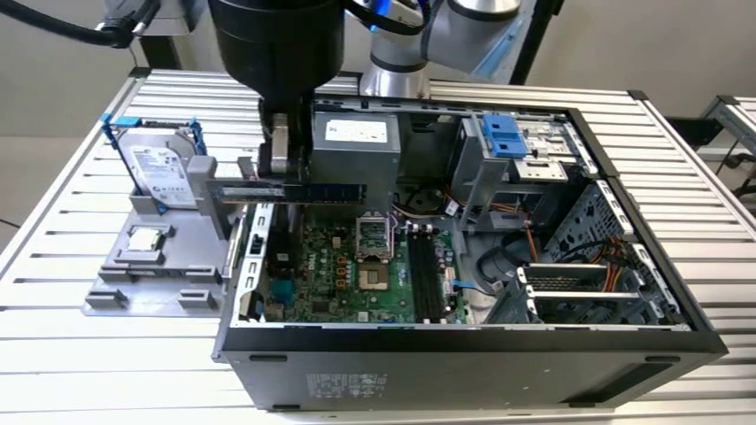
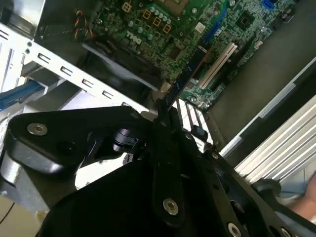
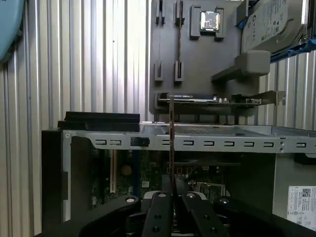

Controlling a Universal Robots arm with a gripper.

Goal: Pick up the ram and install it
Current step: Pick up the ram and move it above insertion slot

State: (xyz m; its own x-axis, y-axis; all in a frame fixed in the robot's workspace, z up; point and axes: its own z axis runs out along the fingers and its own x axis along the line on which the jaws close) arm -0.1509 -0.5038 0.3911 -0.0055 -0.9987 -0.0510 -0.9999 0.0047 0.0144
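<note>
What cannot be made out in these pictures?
- First wrist view: the ram stands edge-on, so its chips are hidden.
- Second wrist view: the pincer covers the ram's held end.
- First wrist view: the hard drive is cut off by the edge.

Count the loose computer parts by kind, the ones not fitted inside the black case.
Long thin dark ram stick: 2
Silver hard drive in blue bracket: 1
Small square silver processor chip: 1
Dark expansion card with metal bracket: 1
Total: 5

Bright, even light; computer case point(image 1: 473, 363) interior shadowed.
</note>
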